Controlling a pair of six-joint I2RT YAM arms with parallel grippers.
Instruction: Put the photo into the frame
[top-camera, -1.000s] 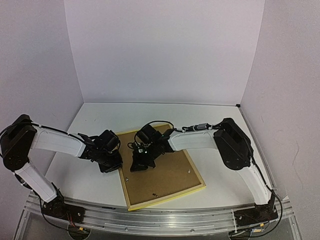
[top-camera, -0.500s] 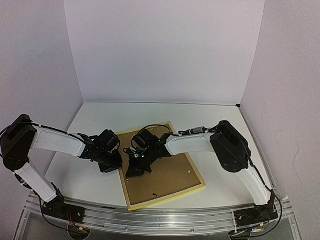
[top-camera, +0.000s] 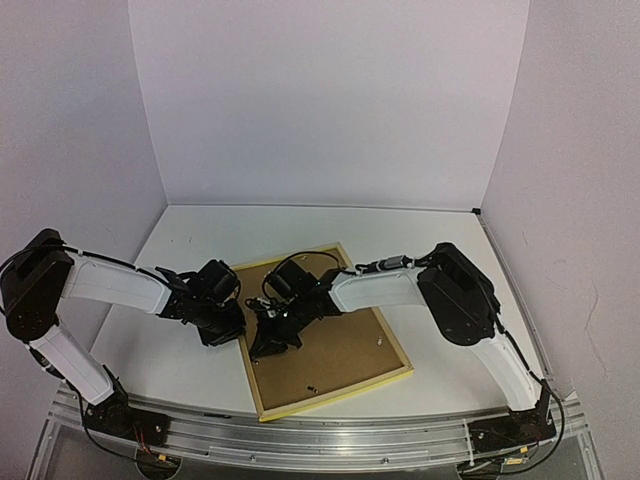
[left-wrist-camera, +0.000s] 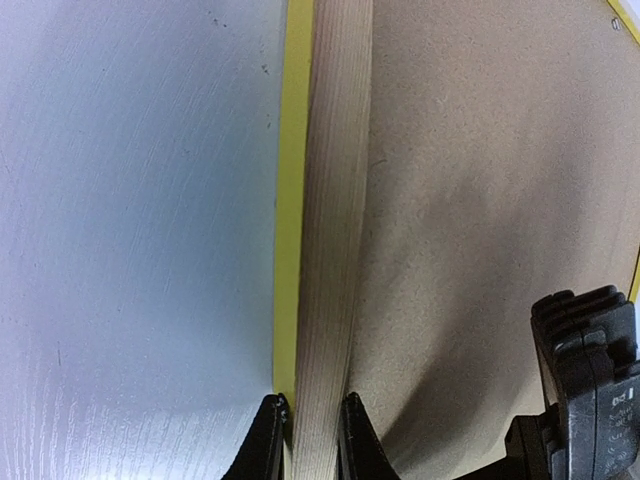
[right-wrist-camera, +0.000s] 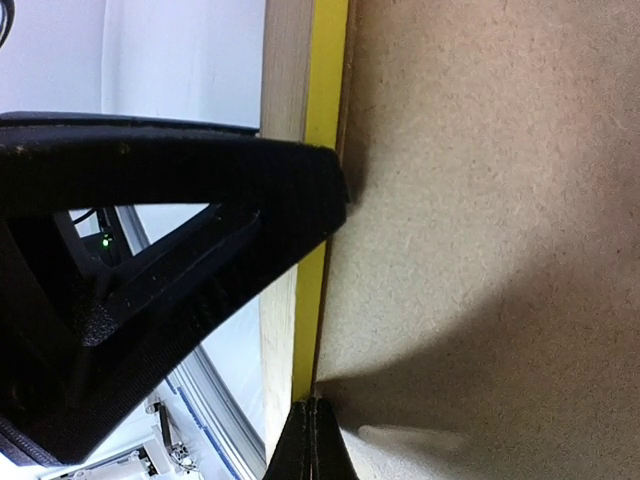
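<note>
The frame (top-camera: 335, 394) lies face down on the white table, its thin yellow border around the plain brown backing board (top-camera: 340, 345). The photo is hidden. My left gripper (top-camera: 232, 325) is shut on the frame's left rail; in the left wrist view its fingers (left-wrist-camera: 268, 430) straddle the pale wood rail (left-wrist-camera: 335, 200). My right gripper (top-camera: 268, 345) is shut and empty, with its tip (right-wrist-camera: 313, 430) on the seam between the backing board (right-wrist-camera: 480, 200) and the yellow inner edge (right-wrist-camera: 325, 100). The left gripper's black body (right-wrist-camera: 150, 250) is close beside it.
Small metal clips (top-camera: 383, 338) sit on the backing board. An aluminium rail (top-camera: 300, 440) runs along the table's near edge. White walls close the back and both sides. Bare white table (left-wrist-camera: 130, 200) lies left of the frame.
My right gripper has slid left and nearer across the backing board to the frame's left rail. The left gripper and the frame have stayed put.
</note>
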